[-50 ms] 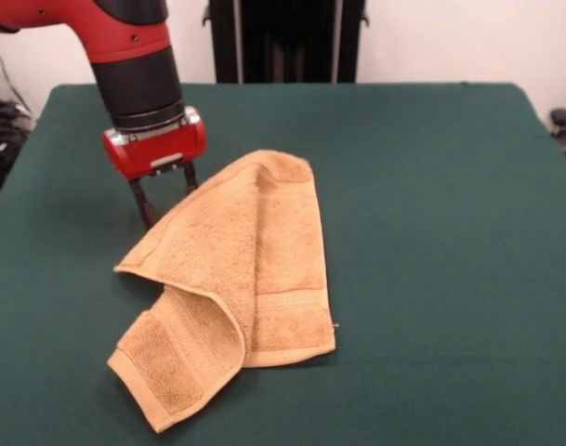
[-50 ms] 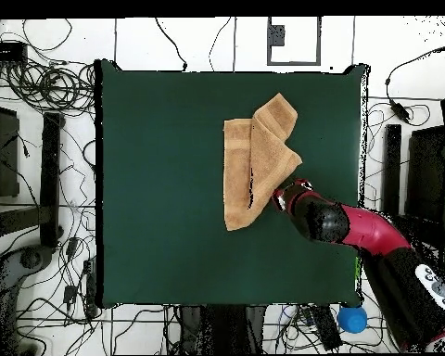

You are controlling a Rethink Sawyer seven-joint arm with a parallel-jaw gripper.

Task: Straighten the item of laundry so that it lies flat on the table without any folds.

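Observation:
The item of laundry (image 1: pixel 236 279) is an orange-tan terry towel lying folded on the green table (image 1: pixel 431 232). One flap is doubled over diagonally, and a striped corner sticks out at the lower left. My gripper (image 1: pixel 169 206) stands low at the towel's upper-left edge with its two black fingers (image 1: pixel 143 206) apart and nothing between them. The other finger meets the cloth's edge. In the overhead view the towel (image 2: pixel 254 158) lies right of the table's (image 2: pixel 161 185) middle, and the gripper (image 2: pixel 284 196) sits at its lower right side.
Wide green surface surrounds the towel on all sides. Cables (image 2: pixel 41 88) and dark stands ring the table on the floor. A blue ball (image 2: pixel 353 319) lies off the table beside the arm's base. The red and black arm (image 2: pixel 375 236) crosses the table's edge.

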